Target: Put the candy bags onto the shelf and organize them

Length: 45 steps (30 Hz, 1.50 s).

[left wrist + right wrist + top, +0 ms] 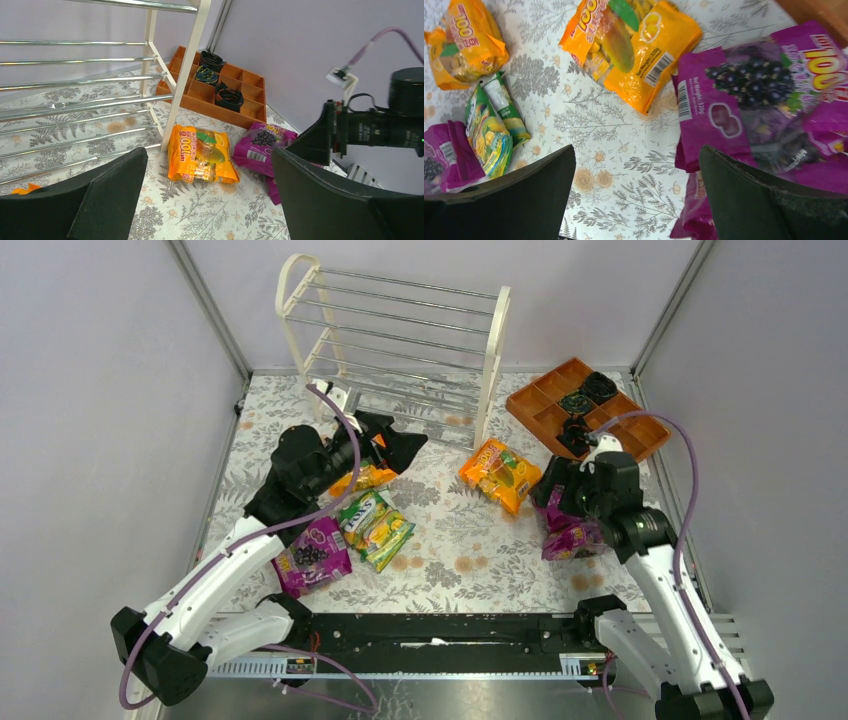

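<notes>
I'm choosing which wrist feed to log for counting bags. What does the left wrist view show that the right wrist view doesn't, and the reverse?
Only the left wrist view shows the shelf and the black round objects. Only the right wrist view shows the green-yellow bags and the purple bag lying next to them. Both views show the same orange bag and a second purple bag beside it.
</notes>
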### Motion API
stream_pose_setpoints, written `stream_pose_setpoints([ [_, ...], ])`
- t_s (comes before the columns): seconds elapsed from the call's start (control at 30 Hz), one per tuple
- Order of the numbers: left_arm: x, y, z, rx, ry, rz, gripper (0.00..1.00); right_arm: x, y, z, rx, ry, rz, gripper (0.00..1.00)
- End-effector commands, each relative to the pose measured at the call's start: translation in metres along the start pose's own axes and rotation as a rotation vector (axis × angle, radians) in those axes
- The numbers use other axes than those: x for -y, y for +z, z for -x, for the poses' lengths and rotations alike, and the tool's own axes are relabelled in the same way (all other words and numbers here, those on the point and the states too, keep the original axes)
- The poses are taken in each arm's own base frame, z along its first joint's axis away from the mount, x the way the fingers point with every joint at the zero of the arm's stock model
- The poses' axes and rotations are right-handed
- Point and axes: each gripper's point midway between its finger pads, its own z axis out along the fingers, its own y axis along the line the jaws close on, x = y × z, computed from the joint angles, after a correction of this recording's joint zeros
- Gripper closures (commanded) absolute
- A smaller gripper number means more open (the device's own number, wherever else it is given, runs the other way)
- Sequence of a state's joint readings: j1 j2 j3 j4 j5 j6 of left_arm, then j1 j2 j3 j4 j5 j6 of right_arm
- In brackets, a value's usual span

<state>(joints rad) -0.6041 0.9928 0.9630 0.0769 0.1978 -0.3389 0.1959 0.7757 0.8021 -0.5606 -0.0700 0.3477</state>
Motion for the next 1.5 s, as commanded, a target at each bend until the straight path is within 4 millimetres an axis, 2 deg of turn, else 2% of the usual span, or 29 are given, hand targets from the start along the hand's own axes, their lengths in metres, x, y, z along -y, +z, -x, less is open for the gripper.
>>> stream_pose_setpoints([
  [0.0, 0.009, 0.002, 0.016, 0.05, 0.0, -0.031, 0.01, -0.021, 0.028, -0.005, -0.079, 0.008, 0.105, 0.0],
  [0.13, 0.01, 0.002, 0.015, 0.048, -0.001, -0.029, 0.01, -0.02, 0.06, -0.011, -0.173, -0.049, 0.059, 0.0],
  [0.23, 0.01, 0.002, 0.014, 0.045, -0.003, -0.03, 0.01, -0.016, 0.081, -0.006, -0.207, -0.079, 0.021, 0.0],
  [0.4, 0.01, 0.002, 0.013, 0.042, -0.004, -0.028, 0.01, -0.017, 0.12, 0.016, -0.184, -0.127, 0.01, 0.0],
  [0.47, 0.009, 0.004, 0.011, 0.037, -0.005, -0.026, 0.01, -0.019, 0.134, 0.033, -0.172, -0.136, 0.001, 0.0],
  [0.67, 0.009, 0.005, 0.008, 0.03, -0.007, -0.023, 0.01, -0.012, 0.181, 0.061, -0.194, -0.055, 0.067, 0.0],
  [0.77, 0.008, 0.004, 0.008, 0.031, -0.004, -0.014, 0.01, -0.012, 0.199, 0.059, -0.244, -0.06, 0.08, 0.0],
  [0.9, 0.007, 0.003, 0.01, 0.036, 0.0, -0.006, 0.01, -0.018, 0.215, 0.041, -0.294, -0.054, 0.154, 0.0],
  [1.0, 0.009, 0.003, 0.011, 0.037, 0.001, -0.012, 0.01, -0.024, 0.218, 0.022, -0.323, -0.049, 0.23, 0.0],
  [1.2, 0.009, 0.003, 0.01, 0.032, -0.001, -0.011, 0.01, -0.046, 0.194, -0.007, -0.252, 0.059, 0.346, 0.06],
  [1.3, 0.008, 0.006, 0.007, 0.023, -0.009, -0.012, 0.01, -0.068, 0.174, -0.035, -0.278, 0.151, 0.368, 0.07],
  [1.47, 0.006, 0.01, 0.0, 0.003, -0.03, -0.006, 0.01, -0.13, 0.138, -0.067, -0.307, 0.211, 0.47, 0.06],
])
